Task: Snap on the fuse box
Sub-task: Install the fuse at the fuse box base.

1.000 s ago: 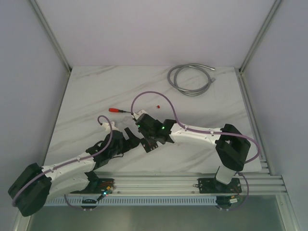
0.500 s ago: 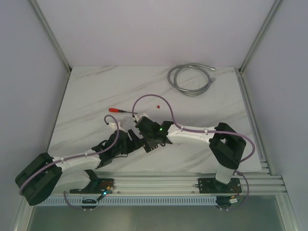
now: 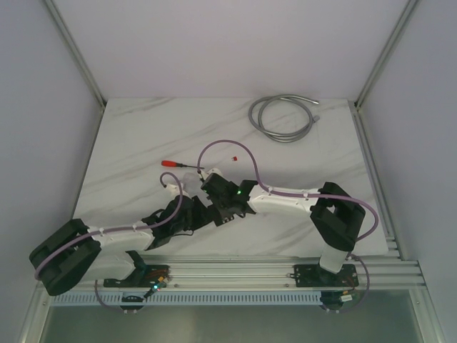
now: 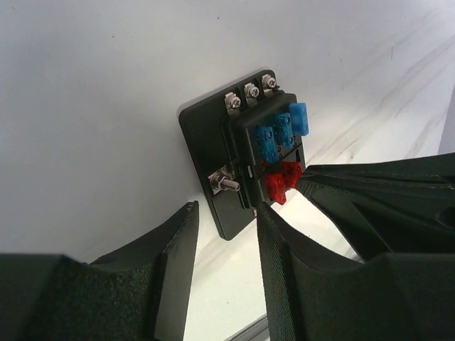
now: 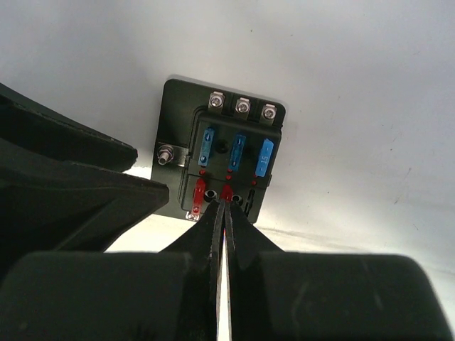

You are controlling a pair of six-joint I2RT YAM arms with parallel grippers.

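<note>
The fuse box is a small black block on a black base plate, lying flat on the white table. Its face holds blue fuses and red ones. My right gripper is shut, with its tips meeting at the middle red fuse. My left gripper is open, its fingers standing just short of the base plate's near corner with nothing between them. In the top view both grippers crowd together and hide the box.
A red-handled screwdriver and a tiny loose red fuse lie just beyond the grippers. A coiled grey cable rests at the back right. The aluminium rail runs along the near edge.
The left arm has swung right to the fuse box and its jaws have narrowed. The right jaws have closed fully at the box.
</note>
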